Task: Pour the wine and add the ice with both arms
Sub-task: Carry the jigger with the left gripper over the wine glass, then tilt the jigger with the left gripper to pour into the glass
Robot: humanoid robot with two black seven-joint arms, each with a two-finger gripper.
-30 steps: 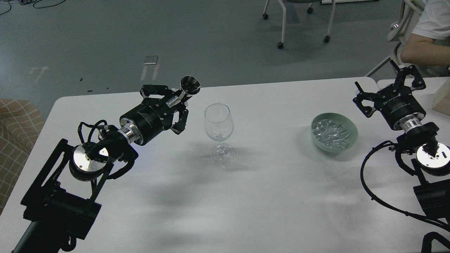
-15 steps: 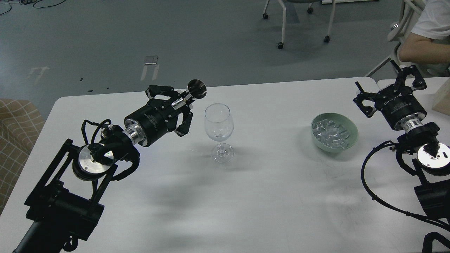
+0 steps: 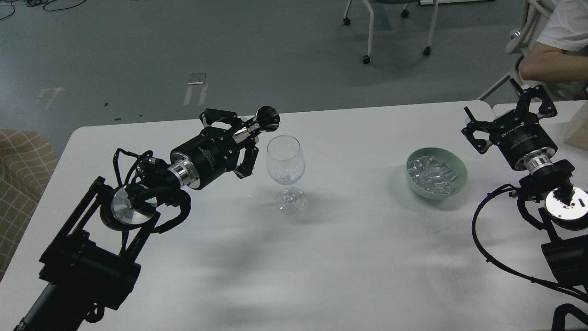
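Observation:
A clear stemmed wine glass stands upright on the white table, left of centre. My left gripper is shut on a small silver metal measuring cup, held tilted just above and left of the glass rim. No wine can be made out in the cup or the glass. A pale green bowl at the right holds a heap of clear ice cubes. My right gripper is open and empty, above and right of the bowl.
A person's arm and a chair are beyond the table's far right corner. A beige box edge shows at the right border. A checkered seat is left of the table. Chair legs stand on the floor behind.
My left arm has moved right with the metal cup, bringing it close to the glass rim and tilting it further. The right arm has not moved.

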